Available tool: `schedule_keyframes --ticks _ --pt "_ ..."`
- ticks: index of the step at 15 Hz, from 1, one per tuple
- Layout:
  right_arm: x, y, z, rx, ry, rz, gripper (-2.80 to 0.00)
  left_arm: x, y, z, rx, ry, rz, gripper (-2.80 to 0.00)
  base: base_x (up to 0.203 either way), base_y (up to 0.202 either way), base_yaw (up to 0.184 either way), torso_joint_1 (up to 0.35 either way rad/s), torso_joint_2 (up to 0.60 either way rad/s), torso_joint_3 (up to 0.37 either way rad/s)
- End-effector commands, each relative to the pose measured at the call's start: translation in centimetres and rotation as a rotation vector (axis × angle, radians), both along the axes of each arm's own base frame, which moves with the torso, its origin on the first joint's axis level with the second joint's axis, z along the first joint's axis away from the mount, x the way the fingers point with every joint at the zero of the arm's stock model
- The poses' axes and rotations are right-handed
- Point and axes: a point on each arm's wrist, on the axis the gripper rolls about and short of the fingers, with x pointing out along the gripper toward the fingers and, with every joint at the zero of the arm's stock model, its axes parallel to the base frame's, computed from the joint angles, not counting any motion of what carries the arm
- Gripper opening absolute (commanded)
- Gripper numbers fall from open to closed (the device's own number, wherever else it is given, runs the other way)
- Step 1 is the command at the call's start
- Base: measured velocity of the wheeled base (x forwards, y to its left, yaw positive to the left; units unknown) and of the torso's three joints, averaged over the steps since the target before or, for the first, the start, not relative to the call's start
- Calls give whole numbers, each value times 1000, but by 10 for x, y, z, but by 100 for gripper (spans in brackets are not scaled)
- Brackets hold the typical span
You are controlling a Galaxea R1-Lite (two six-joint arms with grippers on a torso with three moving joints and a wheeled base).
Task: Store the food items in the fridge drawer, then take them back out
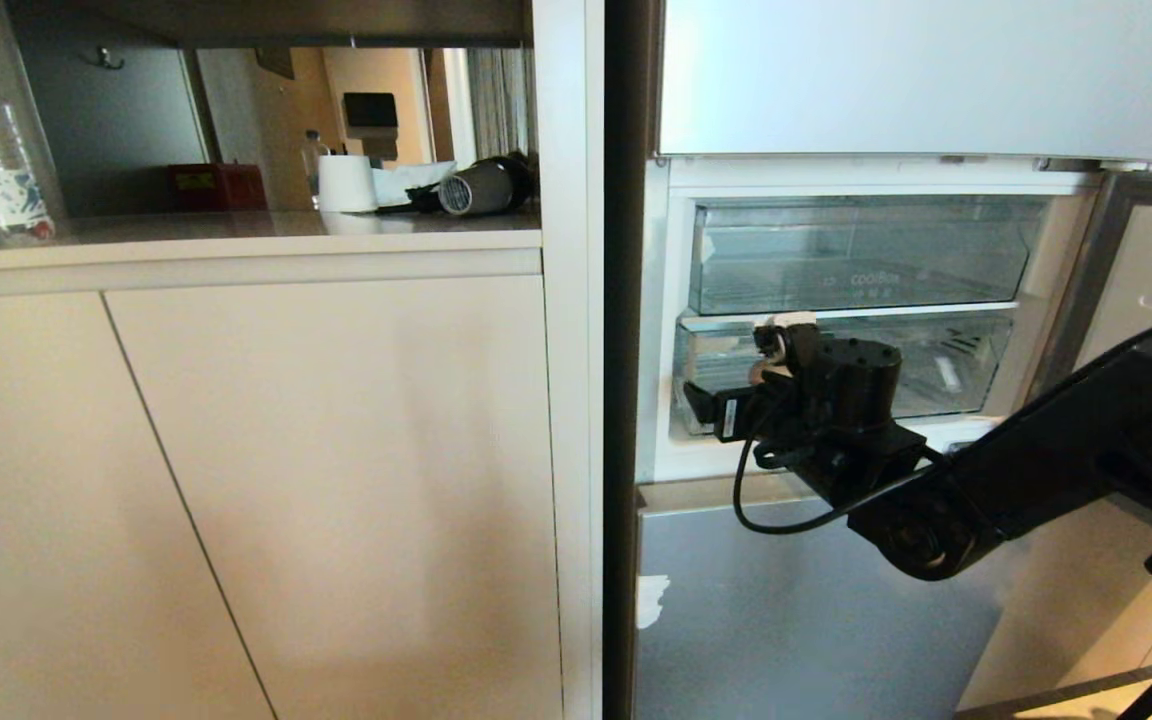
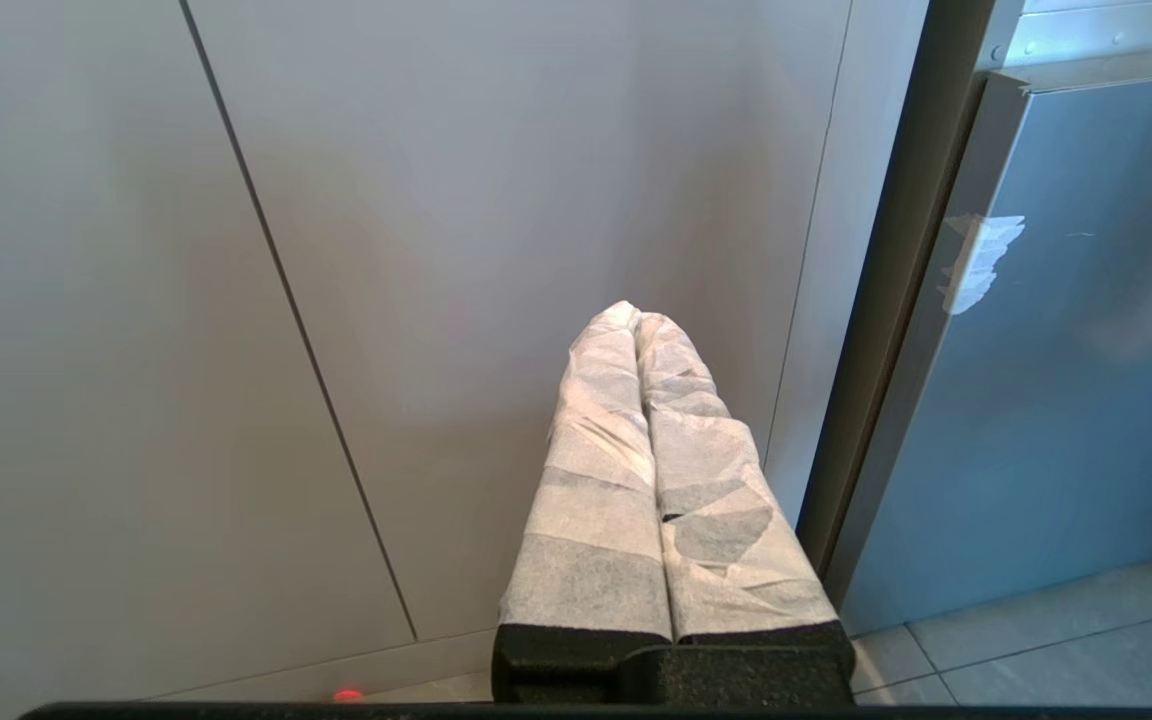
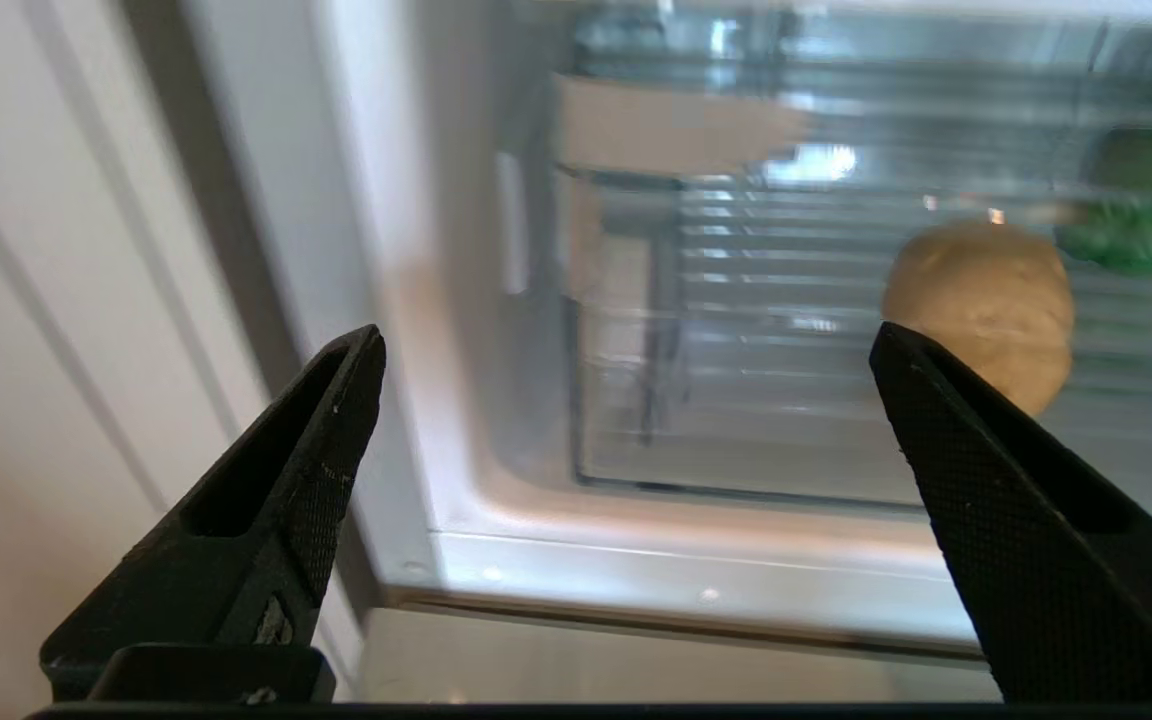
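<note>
Right gripper (image 3: 626,350), spread wide and empty, hangs before the fridge drawer (image 3: 736,400), where the potato (image 3: 981,300) and green pepper (image 3: 1136,225) lie inside; left gripper (image 2: 636,320) closed by the cabinet.

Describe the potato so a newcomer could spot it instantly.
Look into the open fridge, at the lower clear drawer. The potato lies on its ribbed floor, seen through the front wall. It is the tan oval lump; its neighbour, the bell pepper, is green.

The drawer's (image 3: 736,420) clear front wall stands between the right gripper (image 3: 626,350) and the potato (image 3: 976,300). Its jaws gape wide, nothing between them.
</note>
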Motion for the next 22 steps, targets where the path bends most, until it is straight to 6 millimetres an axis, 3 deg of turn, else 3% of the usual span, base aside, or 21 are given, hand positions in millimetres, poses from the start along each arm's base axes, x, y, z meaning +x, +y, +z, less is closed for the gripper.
schedule_keyframes --ticks 1,5,16,22 --pt "3 -4 -2 3 -2 -6 0 0 0 0 0 0 0 -280 0 0 0 0 0 0" --pt "7 -12 -3 15 3 48 0 0 0 0 0 -1 0 -280 0 0 0 0 0 0" --pt "32 -4 -6 29 -41 22 0 0 0 0 0 -1 1 -280 0 0 0 0 0 0" --pt "39 -20 -8 19 -39 -50 0 0 0 0 0 0 0 -280 0 0 0 0 0 0"
